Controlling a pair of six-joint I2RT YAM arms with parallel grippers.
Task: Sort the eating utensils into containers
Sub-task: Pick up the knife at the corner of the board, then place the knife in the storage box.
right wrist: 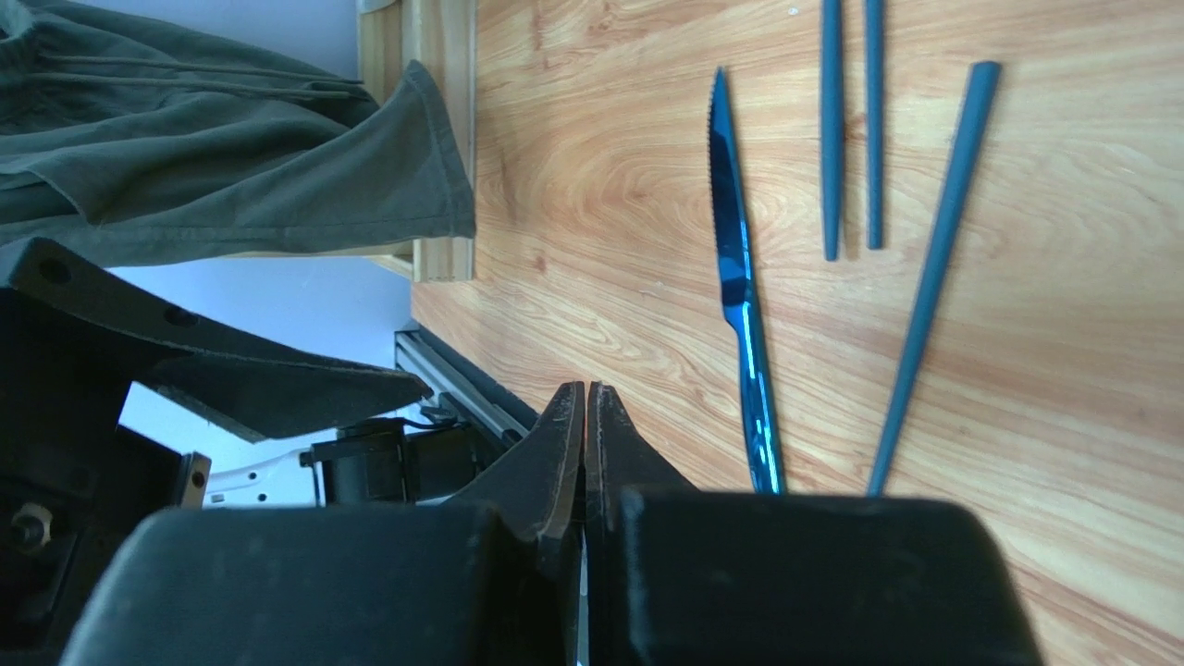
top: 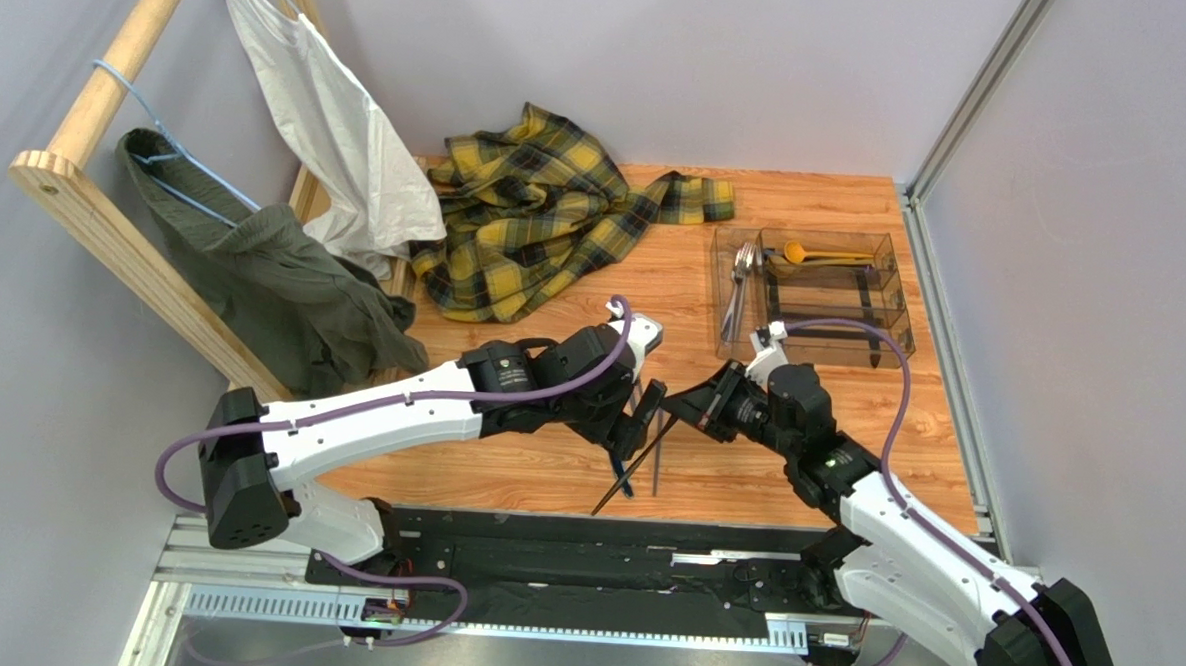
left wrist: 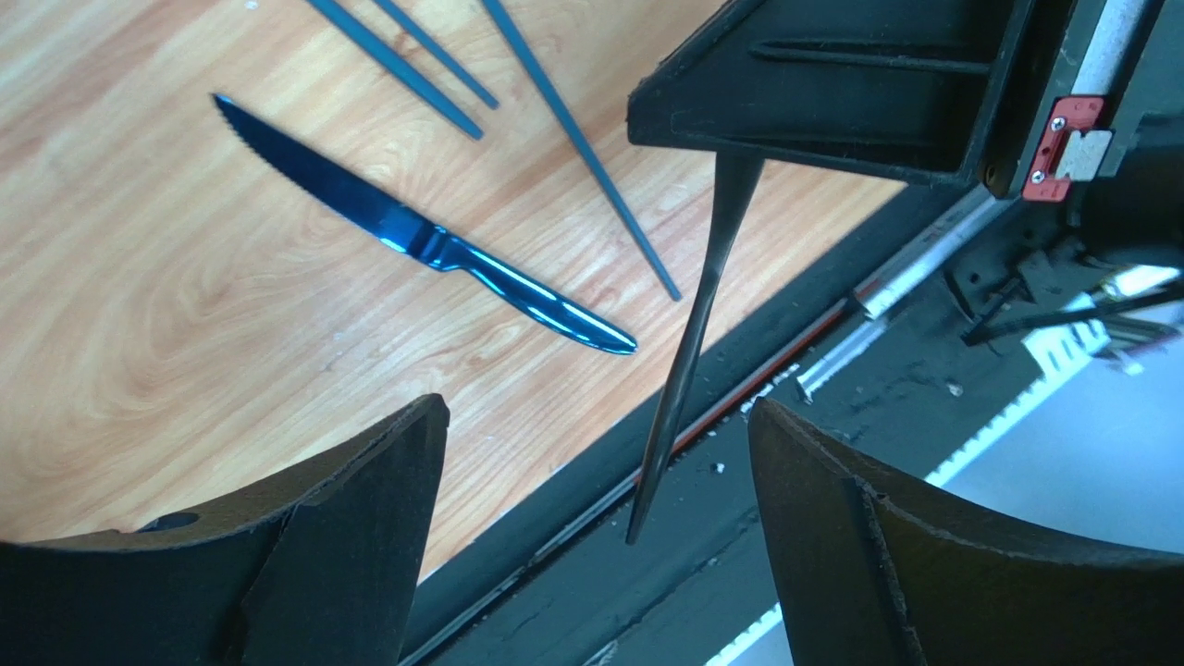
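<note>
The right gripper [right wrist: 585, 405] sits at six o'clock, its black fingers pressed flat together above the light wooden tabletop [right wrist: 626, 153]. Toward one o'clock lies a glossy blue metal knife with a serrated blade [right wrist: 737, 278], its tip pointing to twelve. Just right of it, two slim grey-blue metal sticks [right wrist: 831, 139] lie parallel, and a third grey-blue stick [right wrist: 938, 264] slants at two o'clock. An olive-green fabric garment [right wrist: 236, 153] drapes at ten o'clock beside a pale wooden post [right wrist: 417, 56].
</note>
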